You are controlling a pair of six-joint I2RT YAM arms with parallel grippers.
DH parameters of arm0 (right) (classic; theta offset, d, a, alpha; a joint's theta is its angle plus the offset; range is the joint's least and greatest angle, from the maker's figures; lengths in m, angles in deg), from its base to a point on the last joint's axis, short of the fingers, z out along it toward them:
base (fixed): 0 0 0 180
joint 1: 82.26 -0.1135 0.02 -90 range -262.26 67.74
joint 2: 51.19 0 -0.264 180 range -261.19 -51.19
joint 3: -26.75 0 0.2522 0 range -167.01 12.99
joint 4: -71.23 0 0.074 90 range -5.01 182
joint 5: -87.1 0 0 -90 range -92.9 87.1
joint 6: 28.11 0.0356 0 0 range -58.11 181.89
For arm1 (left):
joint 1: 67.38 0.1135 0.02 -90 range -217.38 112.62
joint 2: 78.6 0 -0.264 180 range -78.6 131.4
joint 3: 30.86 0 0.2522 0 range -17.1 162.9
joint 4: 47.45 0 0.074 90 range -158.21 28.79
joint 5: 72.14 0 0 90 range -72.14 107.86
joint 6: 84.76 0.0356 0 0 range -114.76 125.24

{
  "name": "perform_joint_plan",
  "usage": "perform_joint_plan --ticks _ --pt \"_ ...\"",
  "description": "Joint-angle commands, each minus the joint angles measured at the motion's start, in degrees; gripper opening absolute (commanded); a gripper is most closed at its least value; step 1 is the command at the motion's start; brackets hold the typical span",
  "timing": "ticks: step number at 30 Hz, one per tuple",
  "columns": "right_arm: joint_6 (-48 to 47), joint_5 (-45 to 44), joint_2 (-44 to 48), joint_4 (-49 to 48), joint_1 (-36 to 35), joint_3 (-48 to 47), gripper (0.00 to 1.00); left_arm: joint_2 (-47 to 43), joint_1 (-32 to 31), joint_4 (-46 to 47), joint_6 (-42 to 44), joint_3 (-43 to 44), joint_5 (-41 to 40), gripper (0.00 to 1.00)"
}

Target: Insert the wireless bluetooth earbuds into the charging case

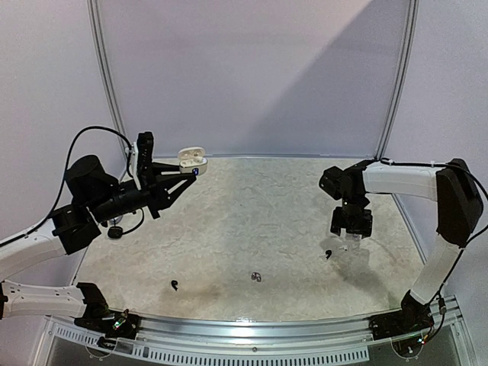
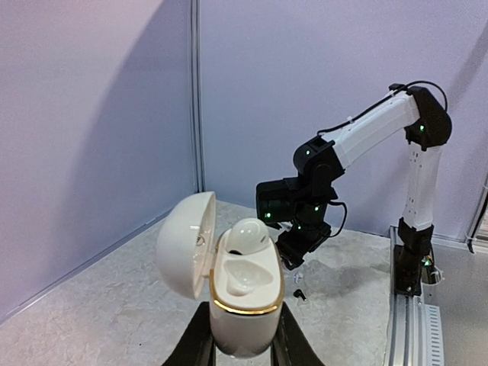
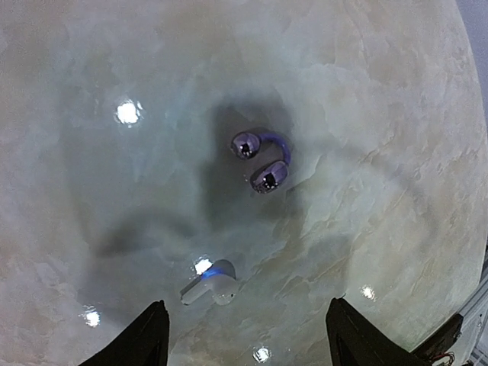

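1. Left gripper [image 2: 242,347] clamps the open charging case [image 2: 244,301] aloft, its fingers cut off by the frame
2. Seated white earbud [image 2: 248,235] fills one slot, stem hidden
3. Right gripper [image 3: 245,305] stands open and empty above a loose white earbud [image 3: 210,284] on the desk [image 3: 76,191]

No readable writing in any of my three views.

I can make out no lettering, number or brand mark on the glossy white oval charging case with the gold rim [image 2: 242,320] at the lower centre of the left wrist view. The white and black robot arm [image 2: 366,130] at its upper right shows only plain green dots [image 2: 268,216] of light. The mottled beige tabletop [image 3: 366,229] in the right wrist view shows only glare spots [image 3: 127,112].
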Motion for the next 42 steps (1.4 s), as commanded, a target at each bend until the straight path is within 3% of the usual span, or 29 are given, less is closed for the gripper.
perform_joint_plan --ticks 1,9,17,42 --pt "1.71 1.87 -1.27 -3.02 0.41 2.42 0.71 -1.04 0.28 -0.19 0.71 -0.54 0.15 0.0" --pt "1.54 5.17 -2.79 -9.9 0.5 6.17 0.67 -1.05 0.28 0.22 1.16 -0.86 0.31 0.0" --pt "0.96 3.84 -5.48 -8.34 0.61 5.43 0.65 -1.72 0.33 -0.25 1.73 -0.92 0.15 0.0" --pt "1.26 3.36 0.28 -5.4 0.65 10.63 0.64 -0.17 0.37 0.2 2.52 -0.03 0.67 0.0"
